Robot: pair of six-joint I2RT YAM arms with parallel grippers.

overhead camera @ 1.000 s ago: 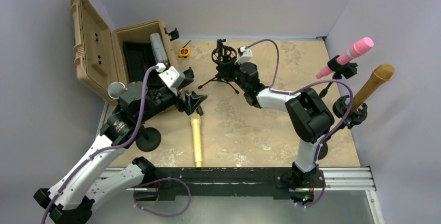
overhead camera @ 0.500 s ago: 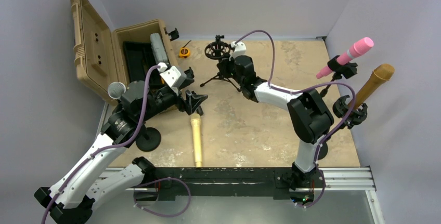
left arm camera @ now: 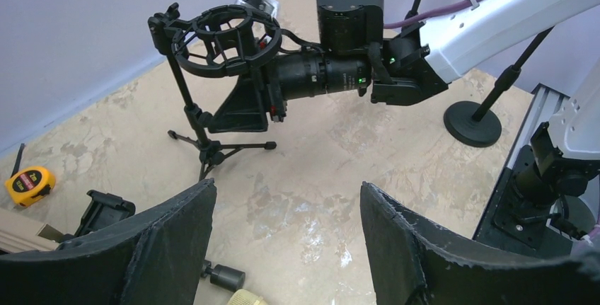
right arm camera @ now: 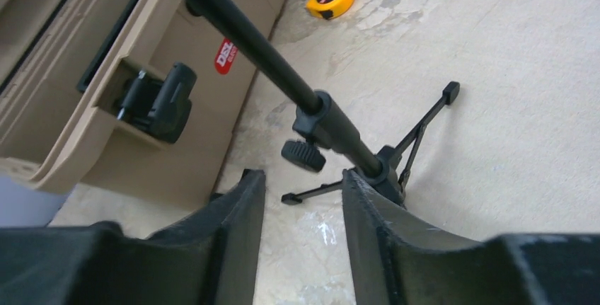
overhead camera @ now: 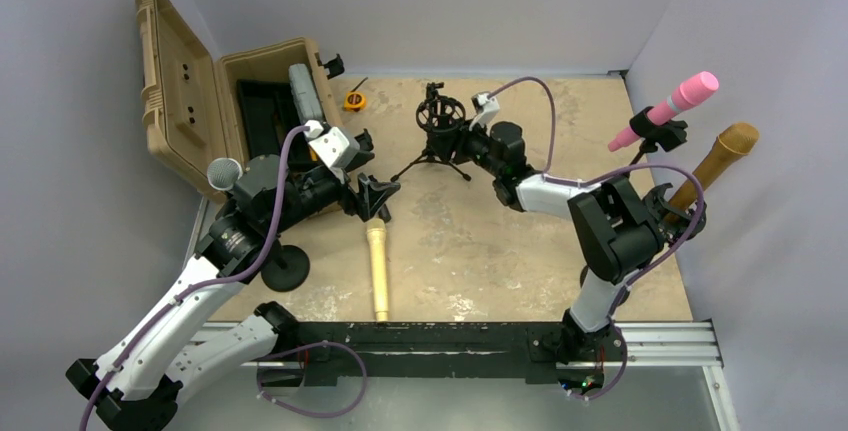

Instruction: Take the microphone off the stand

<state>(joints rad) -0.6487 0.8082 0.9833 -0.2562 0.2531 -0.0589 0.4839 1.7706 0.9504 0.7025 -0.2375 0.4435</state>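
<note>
4 microphones showed. 1 cream microphone (overhead camera: 377,269) lay flat on the table (overhead camera: 470,241) at lower centre. 3 sat in stands: a pink microphone (overhead camera: 680,99) and a gold microphone (overhead camera: 722,154) at right, and a silver-headed microphone (overhead camera: 224,173) at left. The left gripper (overhead camera: 376,201) hung over the cream microphone's upper end with its jaws spread. The right gripper (right arm camera: 301,181), jaws apart, sat just beside the 1 tripod stand (overhead camera: 434,151).

An open tan case (overhead camera: 185,91) stands near a yellow tape measure (overhead camera: 354,101) on the table (overhead camera: 560,111).

Pale lilac walls (overhead camera: 430,1); mottled tan tabletop (overhead camera: 500,241); even light
</note>
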